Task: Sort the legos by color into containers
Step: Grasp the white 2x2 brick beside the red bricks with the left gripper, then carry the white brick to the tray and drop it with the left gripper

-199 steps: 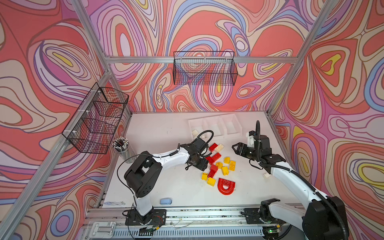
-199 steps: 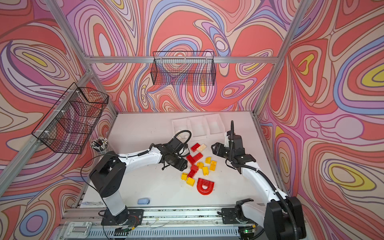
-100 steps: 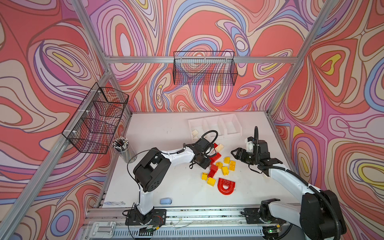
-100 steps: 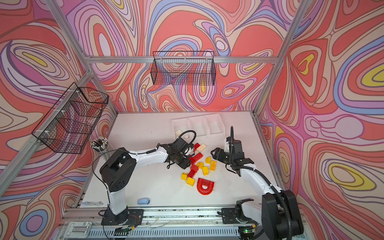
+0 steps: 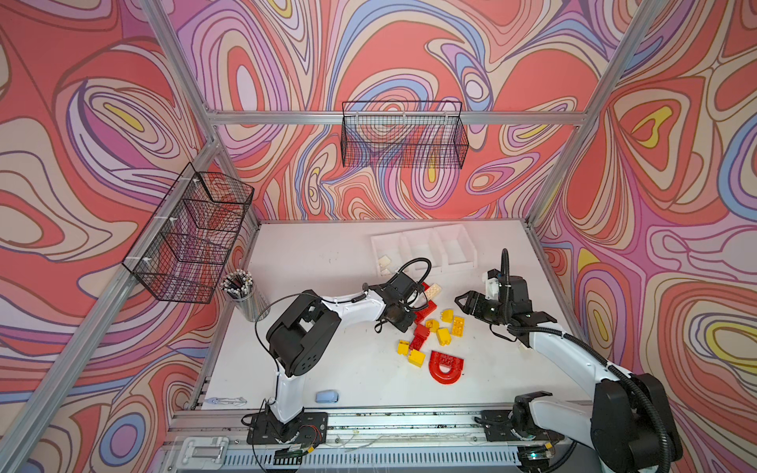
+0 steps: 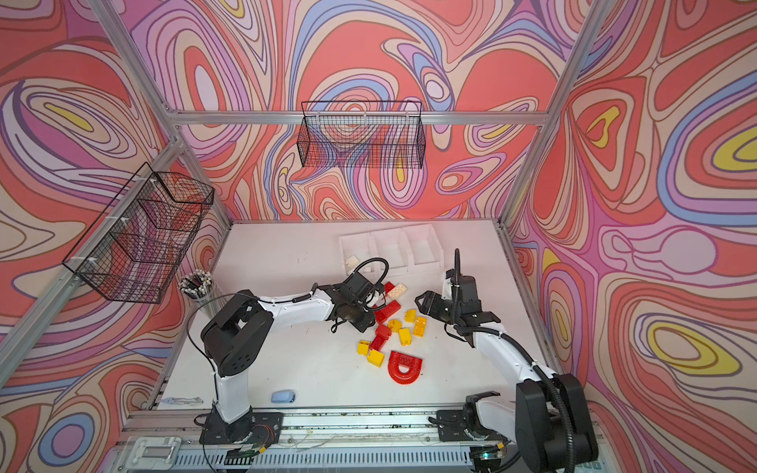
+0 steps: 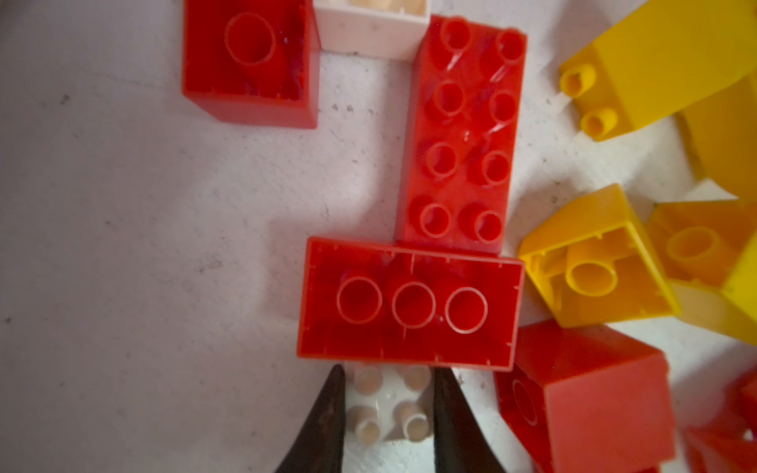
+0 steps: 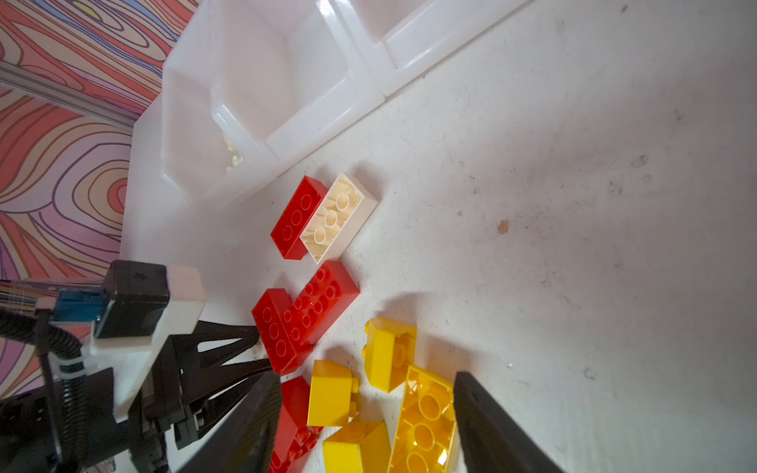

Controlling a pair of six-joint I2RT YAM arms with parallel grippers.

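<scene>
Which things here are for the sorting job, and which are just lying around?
For the job: red, yellow and cream studded plastic bricks; big red arch piece; three joined white plastic bins; small cream brick pinched in the left gripper.

Just lying about: pale blue rounded block; metal cup of pencils; two black wire baskets.

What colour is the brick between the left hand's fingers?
Cream-white brick, best in the left wrist view.

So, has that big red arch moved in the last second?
No. The red arch sits where it was, same gap from the pale blue block.
</scene>
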